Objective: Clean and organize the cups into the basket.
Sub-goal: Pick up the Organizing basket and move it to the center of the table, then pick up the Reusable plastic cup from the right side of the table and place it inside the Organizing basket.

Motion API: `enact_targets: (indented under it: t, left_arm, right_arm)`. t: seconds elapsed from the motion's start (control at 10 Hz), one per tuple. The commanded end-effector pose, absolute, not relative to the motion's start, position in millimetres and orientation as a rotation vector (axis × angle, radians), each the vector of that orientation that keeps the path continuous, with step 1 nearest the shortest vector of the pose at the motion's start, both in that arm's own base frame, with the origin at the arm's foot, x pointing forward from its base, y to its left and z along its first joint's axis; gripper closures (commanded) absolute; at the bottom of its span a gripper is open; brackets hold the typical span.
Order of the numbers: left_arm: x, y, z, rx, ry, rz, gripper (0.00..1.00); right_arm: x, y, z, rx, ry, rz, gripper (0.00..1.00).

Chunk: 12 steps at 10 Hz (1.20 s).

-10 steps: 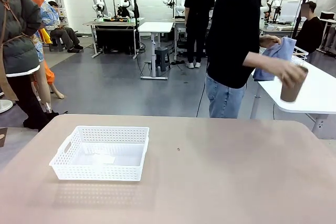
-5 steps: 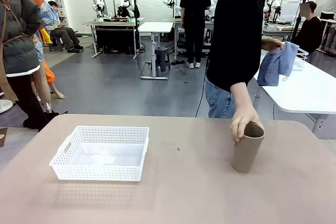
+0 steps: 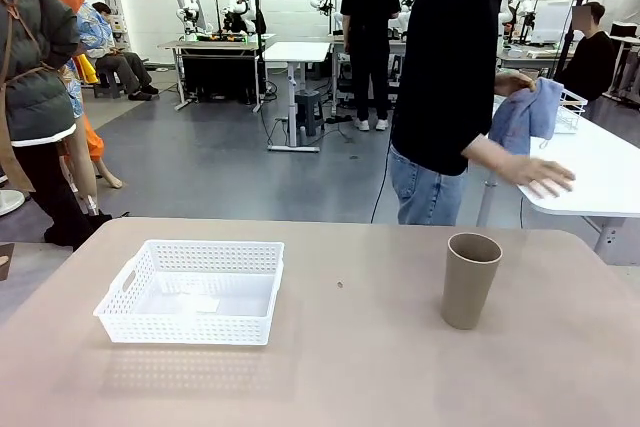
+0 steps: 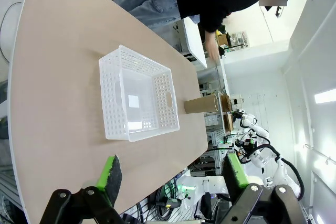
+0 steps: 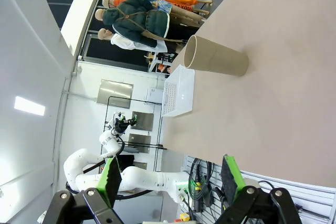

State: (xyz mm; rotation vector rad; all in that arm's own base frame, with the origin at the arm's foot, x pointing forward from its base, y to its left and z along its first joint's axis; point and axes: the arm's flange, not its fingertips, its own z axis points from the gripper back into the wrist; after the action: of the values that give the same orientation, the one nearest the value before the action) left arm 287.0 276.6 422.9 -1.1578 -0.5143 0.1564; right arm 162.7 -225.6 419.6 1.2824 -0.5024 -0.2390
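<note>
One tan-brown cup (image 3: 470, 280) stands upright on the right half of the table, with nobody touching it. The white lattice basket (image 3: 190, 319) sits to the left and has no cup in it. In the left wrist view my left gripper (image 4: 172, 174) hangs open above the near table edge, with the basket (image 4: 111, 85) ahead of it and the cup (image 4: 201, 104) beyond. My right gripper (image 5: 170, 179) is open too, well short of the cup (image 5: 215, 62), and the basket (image 5: 176, 95) lies farther off.
A person in a black top stands at the far side, holding a blue cloth (image 3: 525, 112), one hand (image 3: 540, 175) over a white side table (image 3: 600, 182) at the right. The tabletop between basket and cup is bare.
The person brought the tan cup from the side table, set it upright on my table and drew the hand back toward the side table. Neither gripper has moved.
</note>
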Motion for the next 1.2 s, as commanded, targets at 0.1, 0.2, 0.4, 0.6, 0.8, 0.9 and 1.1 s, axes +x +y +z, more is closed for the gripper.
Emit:
enact_targets:
  t: [0.1, 0.2, 0.4, 0.6, 0.8, 0.9, 1.1]
  left_arm:
    - [284, 278, 423, -1.154, -0.503, 0.146, 0.00]
    - [284, 278, 423, -1.154, -0.503, 0.146, 0.00]
    - [284, 278, 423, -1.154, -0.503, 0.146, 0.00]
    - [284, 278, 423, -1.154, -0.503, 0.146, 0.00]
    - [287, 277, 423, -1.158, -0.514, 0.156, 0.00]
    - [283, 256, 438, -1.070, -0.431, 0.096, 0.00]
    - [302, 206, 468, -0.838, -0.369, 0.006, 0.00]
  right_arm:
    - [162, -226, 420, 1.288, -0.509, -0.235, 0.00]
    - [162, -226, 420, 1.288, -0.509, -0.235, 0.00]
    - [162, -226, 420, 1.288, -0.509, -0.235, 0.00]
    - [162, -226, 420, 1.288, -0.509, -0.235, 0.00]
    - [163, -226, 420, 1.282, -0.502, -0.239, 0.00]
    - [168, -209, 424, 1.153, -0.685, -0.227, 0.00]
    - [202, -162, 412, 1.023, -0.762, -0.065, 0.00]
